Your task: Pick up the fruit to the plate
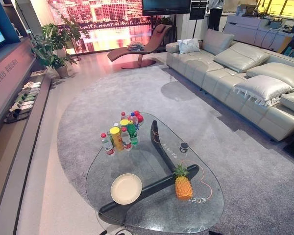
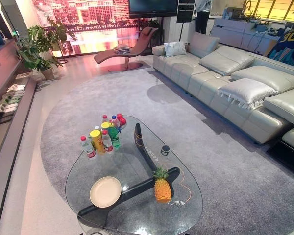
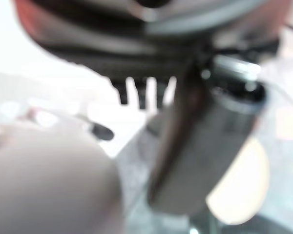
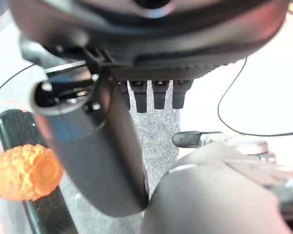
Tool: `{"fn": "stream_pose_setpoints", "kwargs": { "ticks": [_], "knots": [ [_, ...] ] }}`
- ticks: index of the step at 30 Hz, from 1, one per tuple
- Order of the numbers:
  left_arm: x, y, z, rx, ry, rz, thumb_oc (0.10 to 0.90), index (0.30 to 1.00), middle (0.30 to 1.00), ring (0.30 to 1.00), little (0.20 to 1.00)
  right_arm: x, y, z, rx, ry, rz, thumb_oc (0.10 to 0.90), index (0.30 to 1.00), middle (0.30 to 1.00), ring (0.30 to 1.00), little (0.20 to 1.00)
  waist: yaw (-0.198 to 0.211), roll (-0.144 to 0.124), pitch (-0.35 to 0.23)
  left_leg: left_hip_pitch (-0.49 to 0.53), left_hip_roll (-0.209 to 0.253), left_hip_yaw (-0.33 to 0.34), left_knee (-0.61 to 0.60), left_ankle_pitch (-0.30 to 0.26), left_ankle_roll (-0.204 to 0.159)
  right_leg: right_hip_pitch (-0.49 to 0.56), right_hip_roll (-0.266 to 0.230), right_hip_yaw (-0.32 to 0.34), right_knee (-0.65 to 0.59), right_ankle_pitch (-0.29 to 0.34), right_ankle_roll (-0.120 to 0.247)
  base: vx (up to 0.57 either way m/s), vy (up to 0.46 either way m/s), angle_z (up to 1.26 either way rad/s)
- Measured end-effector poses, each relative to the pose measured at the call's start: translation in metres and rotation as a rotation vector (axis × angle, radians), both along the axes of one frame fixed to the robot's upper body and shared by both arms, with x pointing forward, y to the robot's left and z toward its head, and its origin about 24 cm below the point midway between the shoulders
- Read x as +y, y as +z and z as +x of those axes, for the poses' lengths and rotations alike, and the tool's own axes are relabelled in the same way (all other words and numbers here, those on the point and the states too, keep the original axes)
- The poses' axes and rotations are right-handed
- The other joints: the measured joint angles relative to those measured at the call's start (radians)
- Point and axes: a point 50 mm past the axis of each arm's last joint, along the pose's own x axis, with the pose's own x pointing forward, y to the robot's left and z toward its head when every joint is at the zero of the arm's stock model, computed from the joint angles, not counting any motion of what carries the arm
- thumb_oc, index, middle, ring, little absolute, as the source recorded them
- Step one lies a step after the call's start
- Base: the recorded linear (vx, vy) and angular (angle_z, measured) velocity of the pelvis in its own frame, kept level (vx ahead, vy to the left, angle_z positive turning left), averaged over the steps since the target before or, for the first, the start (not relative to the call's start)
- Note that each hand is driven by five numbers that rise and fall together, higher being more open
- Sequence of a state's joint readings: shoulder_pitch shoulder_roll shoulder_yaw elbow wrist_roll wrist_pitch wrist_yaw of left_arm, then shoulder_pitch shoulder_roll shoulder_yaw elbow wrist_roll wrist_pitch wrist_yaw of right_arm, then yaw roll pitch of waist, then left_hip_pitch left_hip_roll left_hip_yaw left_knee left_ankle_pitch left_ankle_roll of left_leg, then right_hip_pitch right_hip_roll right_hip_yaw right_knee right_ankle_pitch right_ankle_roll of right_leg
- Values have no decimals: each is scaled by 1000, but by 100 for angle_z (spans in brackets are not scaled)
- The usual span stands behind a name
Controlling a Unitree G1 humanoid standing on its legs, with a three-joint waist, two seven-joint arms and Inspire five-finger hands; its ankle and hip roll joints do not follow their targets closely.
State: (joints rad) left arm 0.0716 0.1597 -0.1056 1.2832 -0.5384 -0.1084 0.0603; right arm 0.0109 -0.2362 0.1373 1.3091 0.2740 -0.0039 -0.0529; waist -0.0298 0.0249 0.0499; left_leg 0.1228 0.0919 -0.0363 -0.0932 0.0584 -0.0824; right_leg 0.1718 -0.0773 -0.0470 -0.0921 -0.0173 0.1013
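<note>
Pineapple: lies on its side on the glass worktop (image 1: 137, 161), lower centre of the left eye view (image 1: 183, 185), leafy crown pointing away; in the right wrist view its orange body shows at the left edge (image 4: 24, 171).
Plate: cream, round, bare (image 1: 126, 188), lower left of centre, well apart from the pineapple, with the worktop's dark base (image 1: 159, 147) showing through the glass between them.
Bottles: a cluster of drink bottles with red caps, plus yellow and green ones (image 1: 121, 131), at the worktop's far end (upper part of the glass).
Small cup: dark, near the right rim of the worktop (image 1: 184, 147).
Left hand: seen from its own wrist view (image 3: 200, 146), thumb straight in the foreground, fingers in a short straight row past it, holding nothing; the plate's pale edge shows beyond the thumb.
Right hand: in its wrist view (image 4: 97, 156), thumb extended, fingers straight in a row, nothing in it; the pineapple lies just beside the thumb in the frame, not touching.
Surroundings: grey rug (image 1: 225, 147), pale sofa at upper right (image 1: 245, 78), lounge chair (image 1: 137, 46) and potted plant (image 1: 54, 44) at top.
</note>
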Motion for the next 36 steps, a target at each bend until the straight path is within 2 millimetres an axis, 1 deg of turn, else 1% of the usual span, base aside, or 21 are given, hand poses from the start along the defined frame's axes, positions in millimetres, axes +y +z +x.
{"fn": "stream_pose_setpoints", "kwargs": {
  "ticks": [6, 8, 10, 12, 15, 18, 19, 20, 24, 26, 27, 29, 30, 31, 32, 34, 36],
  "knots": [
    [0, 0, 0, -1, -1, -3, 800, 900, 900, 900, 900, -5, 1, -3, -9, -18, -63, 800, 900, 900, 900, 900, 1, 7, 12, -3, 1, 0, 0, -1, -1, -2, 1, 0, 0, 0, 0, 23, -16, 0],
    [0, 0, 0, -2, -1, -3, 800, 900, 900, 900, 900, -7, 2, -3, -12, -31, -83, 800, 900, 900, 900, 900, 5, 8, 23, -4, 3, 0, 0, -3, -3, -3, 3, 0, 0, 0, 0, 15, -27, 0],
    [2, 0, 0, -2, -1, -2, 800, 900, 900, 900, 900, -10, 2, -4, -21, -51, -109, 800, 900, 900, 900, 900, 7, 6, 31, -12, 5, 0, 0, -2, -3, -11, 5, 0, 0, 0, 0, 32, -46, 0],
    [2, 1, 1, -10, 0, 1, 800, 900, 900, 900, 900, -15, 4, -4, -34, -72, -140, 800, 900, 900, 900, 900, 19, 1, 43, -21, 6, 0, 1, 0, -1, -19, 6, 0, 0, 0, 0, 33, -45, 0],
    [4, 1, 3, -23, 3, 8, 800, 900, 900, 900, 900, -20, 8, 3, -84, -92, -179, 800, 900, 900, 900, 900, 31, -11, 69, -22, 3, -2, 7, 5, -9, -19, 5, -1, 0, 3, 5, 7, -49, 2],
    [10, 3, 4, -37, 13, 27, 800, 900, 900, 900, 900, -21, 14, 20, -189, -118, -202, 800, 900, 900, 900, 900, 35, -23, 98, -24, 3, -5, 8, 6, -10, -19, 4, -4, 0, 3, 5, -1, -10, 1],
    [11, 3, 4, -38, 13, 29, 800, 900, 900, 900, 900, -22, 15, 23, -202, -119, -206, 800, 900, 900, 900, 900, 37, -25, 102, -25, 2, -5, 8, 6, -10, -19, 4, -4, 0, 2, 5, -14, -35, 2],
    [13, 4, 5, -44, 10, 32, 800, 900, 900, 900, 900, -22, 18, 30, -237, -122, -213, 800, 900, 900, 900, 900, 40, -28, 106, -29, 2, -6, 8, 6, -10, -23, 4, -4, 0, 1, 4, -31, -28, 3],
    [14, 5, 9, -60, 7, 36, 800, 900, 900, 900, 900, -25, 34, 60, -391, -152, -246, 800, 900, 900, 900, 900, 40, -23, 125, -56, 0, -18, 19, 7, -11, -39, 4, -17, 0, 2, 4, -33, -22, 8],
    [13, 7, 16, -87, 1, 35, 800, 900, 900, 900, 900, -23, 45, 77, -476, -155, -263, 800, 900, 900, 900, 900, 39, -19, 136, -78, -1, -30, 31, 10, -15, -52, 5, -30, 1, 3, 4, -37, -3, 17],
    [13, 7, 17, -93, -1, 34, 800, 900, 900, 900, 900, -23, 47, 81, -492, -156, -267, 800, 900, 900, 900, 900, 40, -18, 141, -81, -2, -29, 35, 11, -15, -54, 5, -32, 2, 4, 4, -49, -5, 20],
    [13, 9, 23, -115, -6, 35, 800, 900, 900, 900, 900, -22, 59, 98, -574, -154, -279, 800, 900, 900, 900, 900, 40, -17, 160, -114, -7, -28, 62, 11, -15, -61, 4, -53, 6, 3, 4, -73, -10, 28],
    [13, 10, 27, -131, -10, 35, 800, 900, 900, 900, 900, -20, 68, 107, -622, -145, -284, 800, 900, 900, 900, 900, 40, -16, 170, -137, -8, -27, 78, 11, -15, -72, 5, -61, 6, 4, 3, -69, -4, 29],
    [13, 11, 34, -151, -17, 35, 800, 900, 900, 900, 900, -20, 80, 119, -689, -126, -288, 800, 900, 900, 900, 900, 40, -13, 194, -151, -8, -27, 91, 11, -15, -76, 7, -67, 6, 7, 0, -50, 6, 24],
    [12, 12, 38, -162, -18, 34, 800, 900, 900, 900, 900, -20, 87, 126, -727, -121, -290, 800, 900, 900, 900, 900, 44, -13, 206, -160, -8, -27, 99, 11, -15, -77, 8, -74, 6, 7, -1, -34, 12, 21],
    [12, 13, 41, -172, -24, 34, 800, 900, 900, 900, 900, -20, 99, 137, -788, -112, -292, 800, 900, 900, 900, 900, 52, -13, 211, -182, -10, -29, 109, 12, -14, -88, 8, -82, 6, 4, -6, -29, 21, 16],
    [12, 15, 46, -195, -9, 29, 800, 900, 900, 900, 900, -17, 112, 151, -856, -100, -285, 800, 900, 900, 900, 900, 53, -15, 238, -192, -12, -30, 115, 13, -12, -92, 8, -83, 6, 4, -6, -57, 30, 9]
  ]
}}
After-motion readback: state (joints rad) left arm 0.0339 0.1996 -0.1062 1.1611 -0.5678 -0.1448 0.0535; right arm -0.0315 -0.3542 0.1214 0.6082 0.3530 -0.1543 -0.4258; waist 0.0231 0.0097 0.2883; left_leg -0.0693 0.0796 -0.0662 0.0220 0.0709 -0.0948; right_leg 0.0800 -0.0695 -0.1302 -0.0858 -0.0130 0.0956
